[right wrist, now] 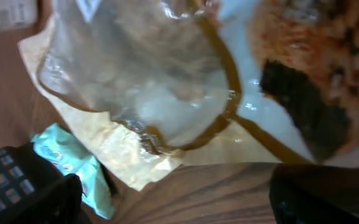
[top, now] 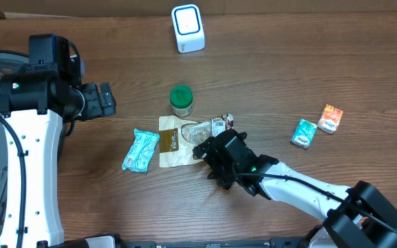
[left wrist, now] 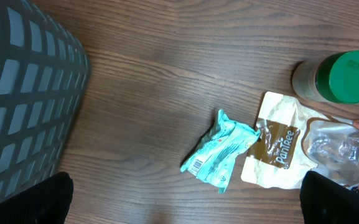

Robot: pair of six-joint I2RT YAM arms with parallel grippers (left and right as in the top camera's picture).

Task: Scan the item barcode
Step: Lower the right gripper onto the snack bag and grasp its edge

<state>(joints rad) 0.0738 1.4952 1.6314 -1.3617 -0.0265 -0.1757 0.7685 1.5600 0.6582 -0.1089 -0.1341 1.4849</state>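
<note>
the crinkled beige paper pouch (top: 173, 143) with a clear plastic window lies flat on the wood-grain table (top: 274, 76) at the centre of the overhead frame. it is just below a round green-lidded jar (top: 180, 98) and beside a wrinkled teal foil wrapper (top: 140, 149). the right gripper (right wrist: 179, 199) hangs over the pouch's right end, claw spread wide, clamping nothing. the left gripper (top: 107, 100), centre left, gapes wide and empty. a rounded white plastic scanner (top: 188, 27) stands at top centre.

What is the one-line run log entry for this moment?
right jaws open beside pouch | left jaws open, empty | scanner untouched
</note>
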